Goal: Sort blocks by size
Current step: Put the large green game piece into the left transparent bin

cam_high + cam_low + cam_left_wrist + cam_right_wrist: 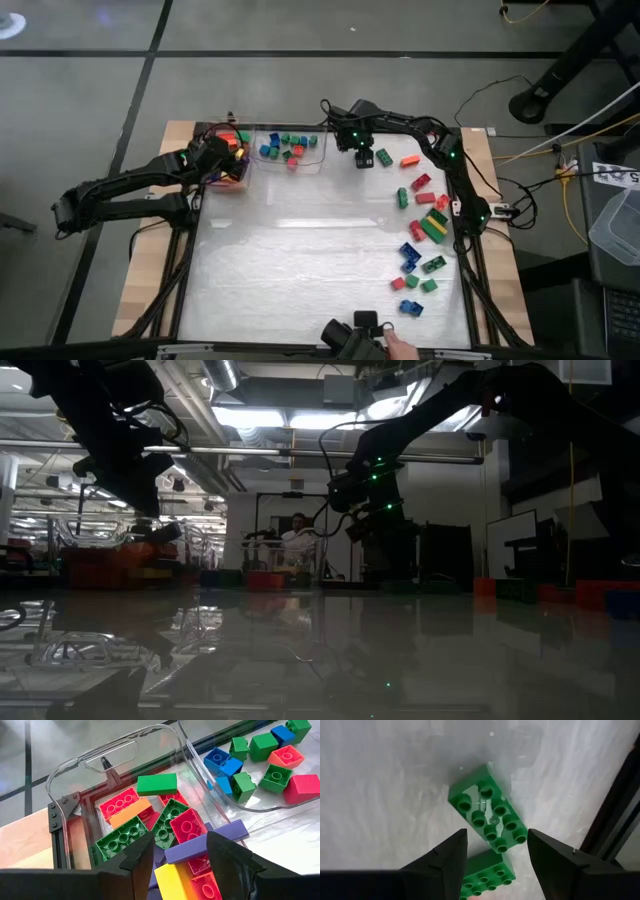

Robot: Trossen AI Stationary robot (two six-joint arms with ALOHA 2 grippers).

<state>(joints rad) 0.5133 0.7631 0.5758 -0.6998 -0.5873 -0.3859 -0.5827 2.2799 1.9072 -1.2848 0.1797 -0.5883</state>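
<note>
My left gripper (228,158) hangs open over a clear bin (75,765) at the table's far left. The bin holds long bricks in green, red, orange, purple and yellow (172,877). Beside it, a second clear bin (318,160) holds short square bricks (260,745). My right gripper (360,152) is open above the table at the far middle, over a long green brick (487,815) that lies flat, studs up. A second green brick (487,870) shows low between its fingers; I cannot tell whether it touches them.
Many loose bricks (420,225) lie scattered along the table's right side, with an orange one (409,160) near the far right. A dark device (355,335) and a person's hand (400,345) are at the near edge. The table's middle is bare.
</note>
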